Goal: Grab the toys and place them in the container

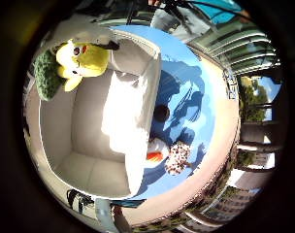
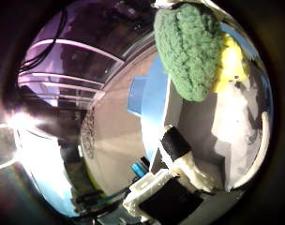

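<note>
We see the hand [image 2: 173, 183] over the white container [image 1: 89, 160], fingers gripping a green knitted toy [image 2: 191, 47] beside a yellow plush [image 1: 82, 60], both likely soft, light, squeezable anywhere.

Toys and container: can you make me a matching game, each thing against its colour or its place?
Things:
1. knitted toy
2. plush toy
3. container
4. spotted toy

Colour or place:
A. lies on the blue table, outside the container
B. green
C. white
D. yellow

Pairs: 1-B, 2-D, 3-C, 4-A
</note>
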Controlling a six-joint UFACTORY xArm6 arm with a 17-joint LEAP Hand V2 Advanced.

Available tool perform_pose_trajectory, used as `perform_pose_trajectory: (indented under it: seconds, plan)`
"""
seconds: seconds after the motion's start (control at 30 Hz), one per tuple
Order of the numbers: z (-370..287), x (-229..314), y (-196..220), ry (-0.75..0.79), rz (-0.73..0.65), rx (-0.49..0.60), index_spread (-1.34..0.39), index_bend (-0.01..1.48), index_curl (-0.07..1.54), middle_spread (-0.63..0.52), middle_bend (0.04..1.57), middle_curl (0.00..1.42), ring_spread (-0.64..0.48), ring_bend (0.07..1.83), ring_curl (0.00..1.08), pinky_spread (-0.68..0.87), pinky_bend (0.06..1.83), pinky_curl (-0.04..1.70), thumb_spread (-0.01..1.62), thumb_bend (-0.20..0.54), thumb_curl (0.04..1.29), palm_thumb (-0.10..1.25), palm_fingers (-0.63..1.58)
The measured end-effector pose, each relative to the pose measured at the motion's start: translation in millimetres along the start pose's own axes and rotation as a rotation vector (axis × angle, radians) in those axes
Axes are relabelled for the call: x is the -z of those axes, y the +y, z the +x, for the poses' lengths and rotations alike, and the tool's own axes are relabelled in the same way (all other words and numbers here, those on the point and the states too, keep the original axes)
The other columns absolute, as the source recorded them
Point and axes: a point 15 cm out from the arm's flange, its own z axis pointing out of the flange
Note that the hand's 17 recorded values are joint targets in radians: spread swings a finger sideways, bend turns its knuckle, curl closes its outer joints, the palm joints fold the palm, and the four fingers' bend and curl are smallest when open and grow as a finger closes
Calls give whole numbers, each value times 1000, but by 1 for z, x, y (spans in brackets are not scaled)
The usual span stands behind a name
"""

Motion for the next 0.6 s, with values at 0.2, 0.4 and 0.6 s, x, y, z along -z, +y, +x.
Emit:
perform_pose_trajectory:
  seconds: [0.2, 0.4, 0.6]
  plan:
    - [47, 40, 31, 40, 39, -21, -418, 159, 421, 33, 214, 388, 283, 606, 334, 462, 1119, 268, 1162, -26, 363, 499, 42]
    - [28, 39, 28, 23, 24, 42, -421, 151, 371, 24, 196, 378, 285, 595, 324, 479, 1101, 244, 1158, -27, 344, 506, 78]
    - [-34, 25, 0, -30, 29, 129, -411, 160, 324, 13, 186, 367, 276, 582, 316, 492, 1082, 214, 1158, -11, 345, 574, 107]
